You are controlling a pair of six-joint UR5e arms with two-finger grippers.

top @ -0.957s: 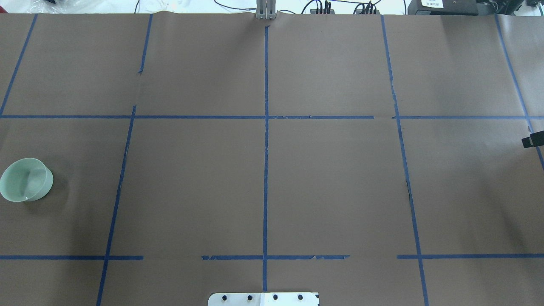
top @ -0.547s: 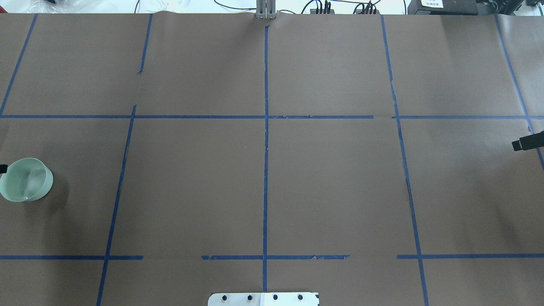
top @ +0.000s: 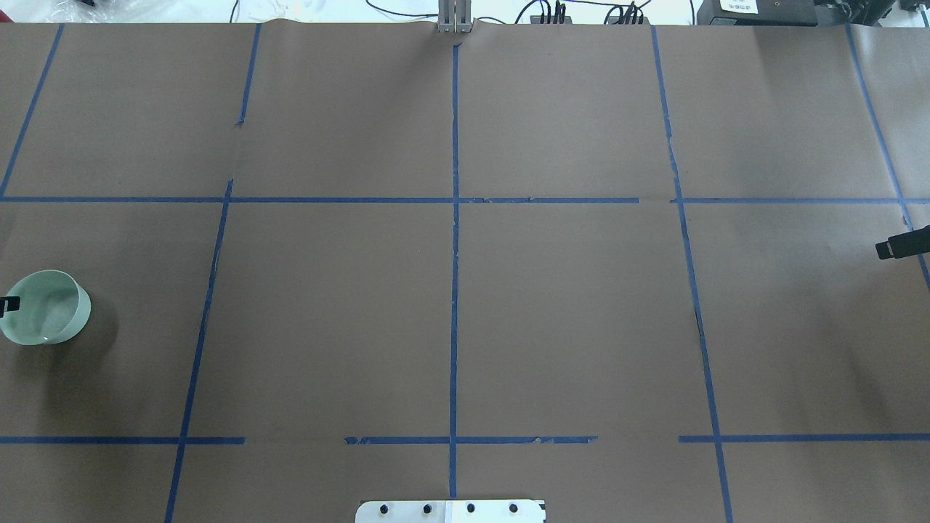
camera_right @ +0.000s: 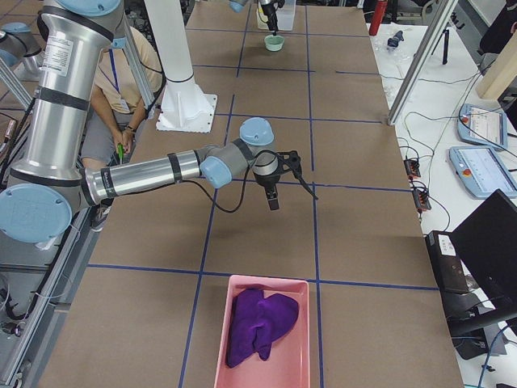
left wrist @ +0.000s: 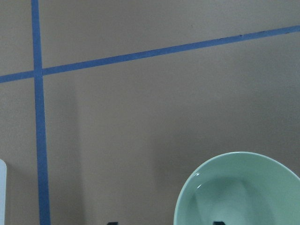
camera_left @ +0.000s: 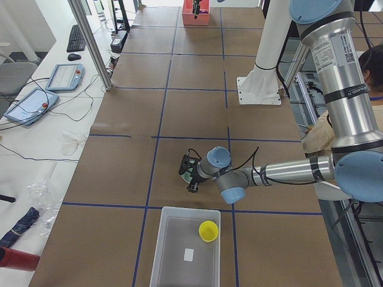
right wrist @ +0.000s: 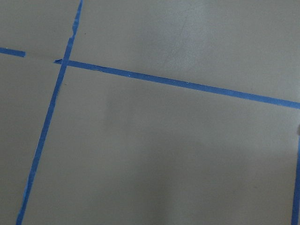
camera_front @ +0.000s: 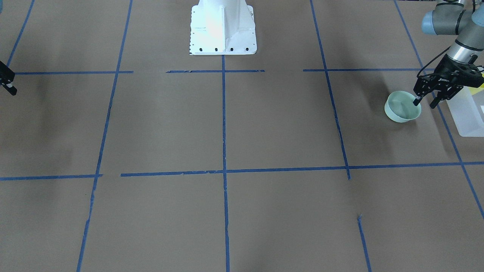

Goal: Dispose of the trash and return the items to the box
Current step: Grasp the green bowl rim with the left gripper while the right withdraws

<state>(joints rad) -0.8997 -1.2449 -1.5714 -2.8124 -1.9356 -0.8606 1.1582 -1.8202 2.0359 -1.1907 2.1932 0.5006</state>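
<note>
The pale mint-green bowl [camera_front: 401, 109] stands upright near the table's left end; it also shows in the overhead view [top: 47, 309], the left wrist view [left wrist: 243, 187] and the exterior left view [camera_left: 186, 177]. My left gripper [camera_front: 424, 104] is open and straddles the bowl's rim, one finger inside and one outside. The frosted-white box [camera_left: 173, 251] lies just past the bowl and holds the yellow cup [camera_left: 208, 230]. My right gripper [camera_right: 291, 194] is open and empty, over bare table near the right end [top: 901, 245].
A pink tray [camera_right: 222, 339] with a purple cloth [camera_right: 260, 323] sits at the table's right end. The white robot base [camera_front: 223, 26] stands at the near edge. A metal post [camera_left: 90, 42] rises at the far edge. A person [camera_right: 121, 73] sits behind the robot.
My left gripper's finger has come in at the overhead view's left edge and now reaches over the bowl's rim. My right gripper moved slightly inward, then held still.
</note>
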